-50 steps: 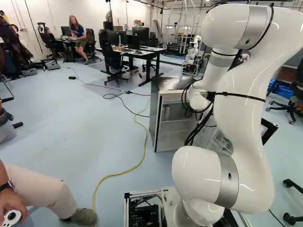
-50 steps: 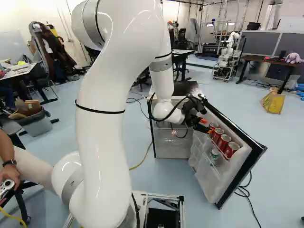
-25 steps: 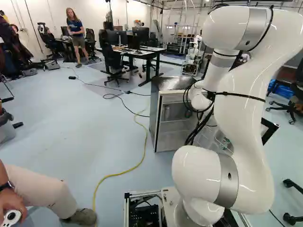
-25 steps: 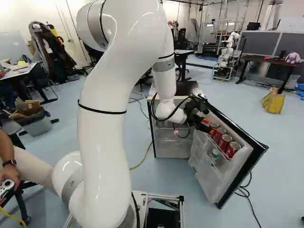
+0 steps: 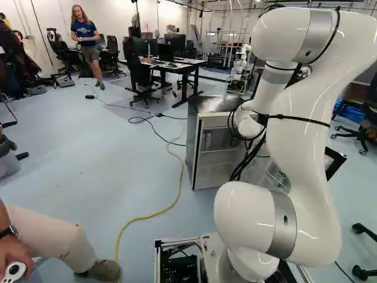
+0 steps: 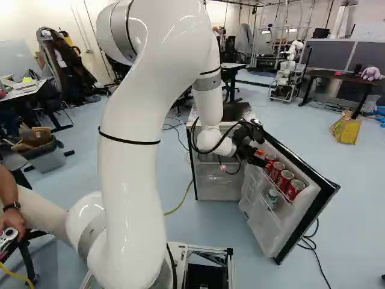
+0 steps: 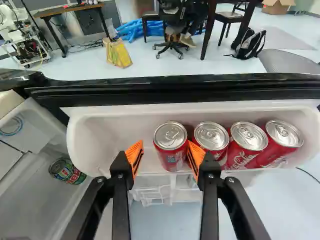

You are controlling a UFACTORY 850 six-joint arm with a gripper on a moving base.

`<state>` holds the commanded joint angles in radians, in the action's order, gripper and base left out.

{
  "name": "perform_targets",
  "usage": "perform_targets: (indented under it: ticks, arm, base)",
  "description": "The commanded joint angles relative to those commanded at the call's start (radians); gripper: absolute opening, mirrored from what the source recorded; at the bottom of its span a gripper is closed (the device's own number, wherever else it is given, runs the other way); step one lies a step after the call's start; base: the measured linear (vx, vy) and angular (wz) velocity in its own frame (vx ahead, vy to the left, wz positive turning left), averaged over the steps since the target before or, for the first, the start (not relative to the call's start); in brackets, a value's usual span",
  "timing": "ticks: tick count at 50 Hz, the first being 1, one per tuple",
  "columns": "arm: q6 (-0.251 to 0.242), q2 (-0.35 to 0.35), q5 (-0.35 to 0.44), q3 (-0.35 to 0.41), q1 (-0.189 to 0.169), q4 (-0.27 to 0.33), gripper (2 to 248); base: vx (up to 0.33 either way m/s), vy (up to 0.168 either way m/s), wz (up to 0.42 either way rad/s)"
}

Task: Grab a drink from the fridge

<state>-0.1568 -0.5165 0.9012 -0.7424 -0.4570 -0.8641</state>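
We have our gripper (image 6: 263, 159) over the open fridge door (image 6: 325, 185), with its fingers apart around the end can (image 7: 171, 146) of a row of four red soda cans standing in the door's top shelf (image 7: 107, 125). One orange pad (image 7: 134, 156) has a visible gap to that can; the other reaches in between it and the second can (image 7: 211, 137), and we can't tell whether it touches either. The third can (image 7: 245, 144) and fourth can (image 7: 281, 143) stand farther along the row, outside our fingers. A bottle with a green cap (image 6: 272, 194) sits lower in the door. Inside the fridge (image 5: 212, 150) we see a green-and-red can (image 7: 68, 171), well apart from the row. Past the door, a yellow bag (image 6: 346, 128) stands on the floor, and another robot (image 6: 287, 71) is farther back. In the left base view, a yellow cable (image 5: 151, 216) runs along the floor beside the fridge.
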Motion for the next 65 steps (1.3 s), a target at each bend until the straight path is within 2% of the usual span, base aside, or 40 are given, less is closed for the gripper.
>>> perform_targets:
  ticks: [17,65]
  arm:
    - [0.000,0.001,0.000,0.002,0.001,0.021,143]
    - [0.000,-0.003,0.000,-0.004,-0.003,0.021,143]
  base:
    - [0.000,0.000,0.000]
    - [0.000,0.000,0.000]
